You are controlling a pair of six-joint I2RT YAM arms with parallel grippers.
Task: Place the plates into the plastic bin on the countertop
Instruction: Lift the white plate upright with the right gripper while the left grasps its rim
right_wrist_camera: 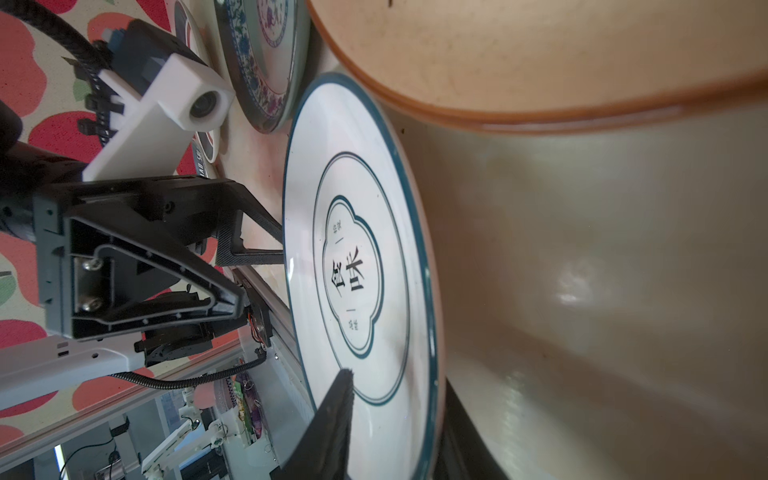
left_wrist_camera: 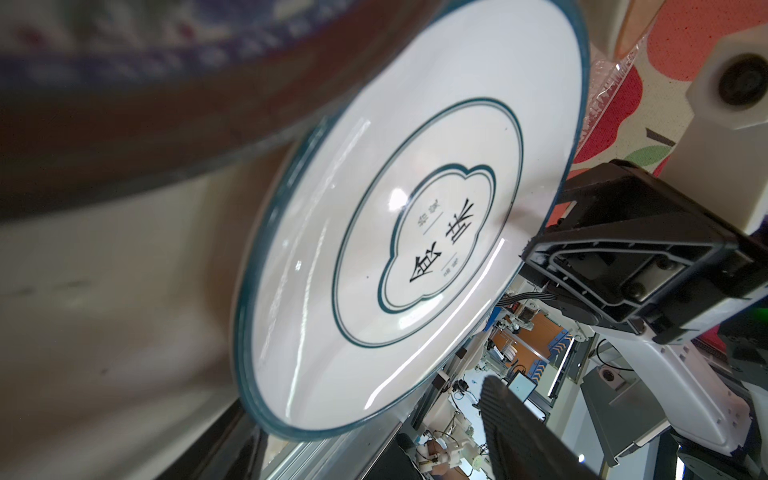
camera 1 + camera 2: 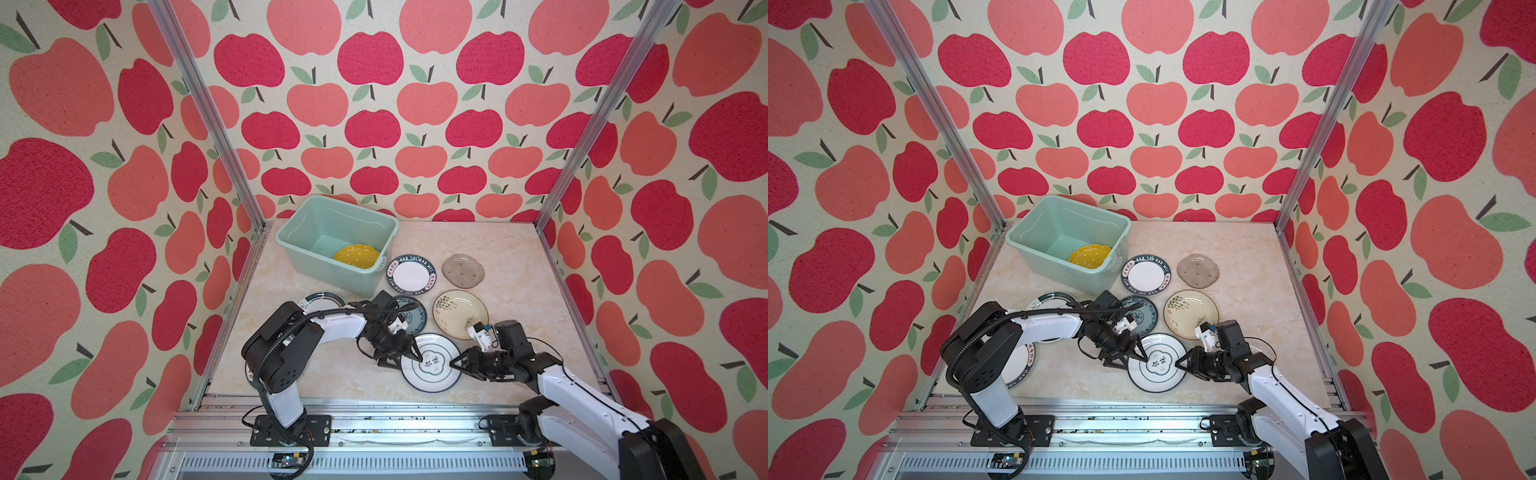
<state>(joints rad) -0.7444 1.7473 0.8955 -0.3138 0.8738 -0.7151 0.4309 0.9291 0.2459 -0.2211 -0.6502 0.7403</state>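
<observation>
White porcelain, teal rim, centre front: which plate is in hand, and who has it? (Reader)

Teal-rimmed plate [image 3: 431, 370], on the countertop [image 3: 519, 257] between the two arms and well apart from the plastic bin [image 3: 324, 270] at rear left. Right gripper [image 3: 454, 361] is clenched on its right rim, with one finger [image 1: 340, 399] over the face and, by the look of the right wrist view, one beneath. Left gripper [image 3: 405, 360] stands spread and grasps nothing; one tip rests on the plate's left side. (Legend)

What makes the lift go well? (Reader)

Probably a deep, square bite: a glazed rim is slick, and a plate held by one edge tends to lever downward. Raise the held edge first, then clear the cream plate [image 3: 459, 313] just behind. (Legend)

And the left arm? (Reader)

Best used as a brace against sliding, then drawn aside, since it lies across the way to the bin. (Legend)

Placement? (Reader)

Lower the plate flat beside or upon the yellow plate [image 3: 357, 257] inside the bin, and let go low rather than dropping it (Legend)
</observation>
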